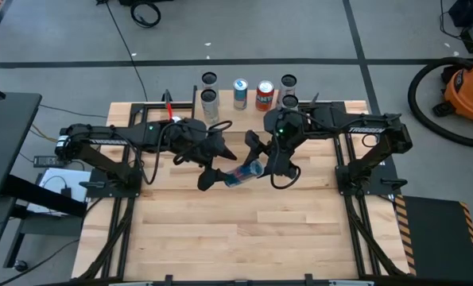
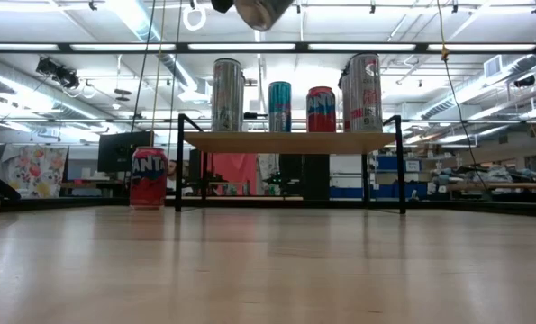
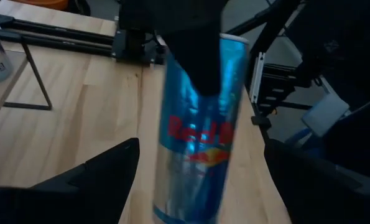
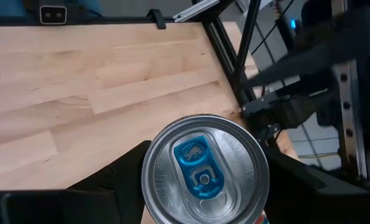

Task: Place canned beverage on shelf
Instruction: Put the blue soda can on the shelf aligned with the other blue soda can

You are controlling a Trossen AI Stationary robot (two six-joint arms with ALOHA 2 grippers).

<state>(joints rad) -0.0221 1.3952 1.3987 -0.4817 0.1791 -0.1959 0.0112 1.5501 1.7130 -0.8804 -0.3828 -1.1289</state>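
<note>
Can in the air, not shelved yet

The right tool point(image 1: 261, 168) grips the blue can point(image 1: 242, 174); the open left tool point(image 1: 214, 167) waits beside it, the shelf point(image 2: 290, 141) beyond.

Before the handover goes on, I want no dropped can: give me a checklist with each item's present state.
1. Right gripper shut on the blue can: ok.
2. Left gripper fingers open, either side of the can: ok.
3. Left fingers touching the can: cannot tell.
4. Can lifted off the table: ok.
5. Free spot on the shelf: cannot tell.
</note>
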